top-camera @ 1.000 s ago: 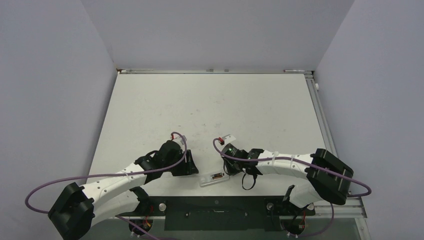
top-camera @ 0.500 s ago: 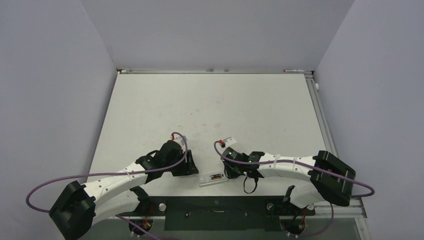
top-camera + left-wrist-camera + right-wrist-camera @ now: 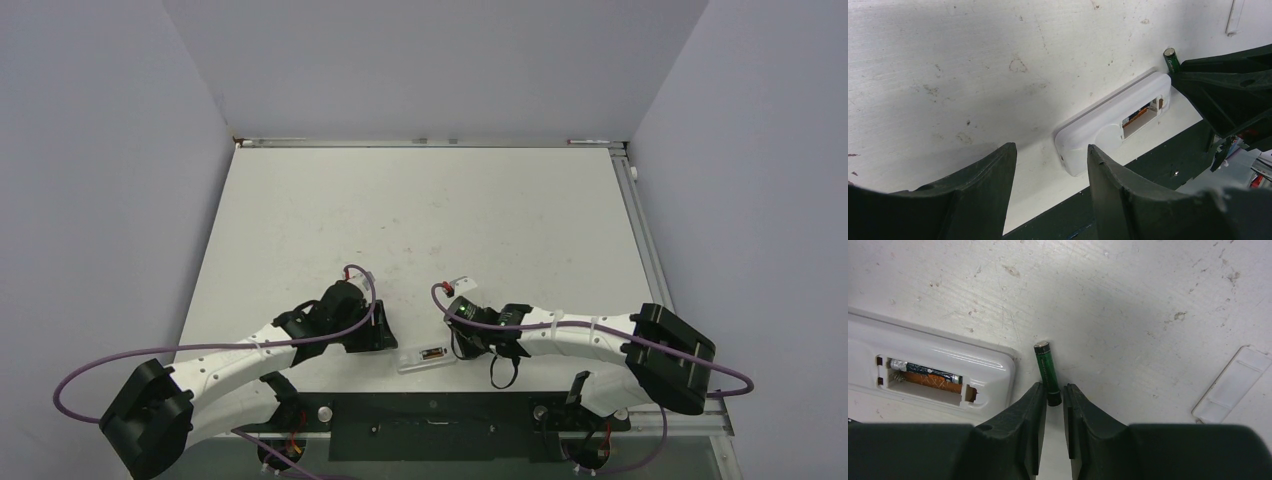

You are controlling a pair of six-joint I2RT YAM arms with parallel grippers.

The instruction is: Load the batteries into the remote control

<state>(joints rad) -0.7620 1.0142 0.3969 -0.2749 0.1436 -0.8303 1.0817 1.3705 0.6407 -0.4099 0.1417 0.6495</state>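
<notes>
The white remote control lies back-up near the table's front edge, its battery bay open. One battery sits in the far slot of the bay. A second, green battery lies on the table just right of the remote, also seen at the remote's far end. My right gripper has its tips closed on that battery's near end. My left gripper stands open and empty, just short of the remote's left end.
The remote's white battery cover lies loose on the table right of the right gripper, beyond it in the top view. The table's dark front rail runs just in front of the remote.
The right wrist has crept slightly toward the front edge, beside the remote. The left arm and the remote have stayed put.
</notes>
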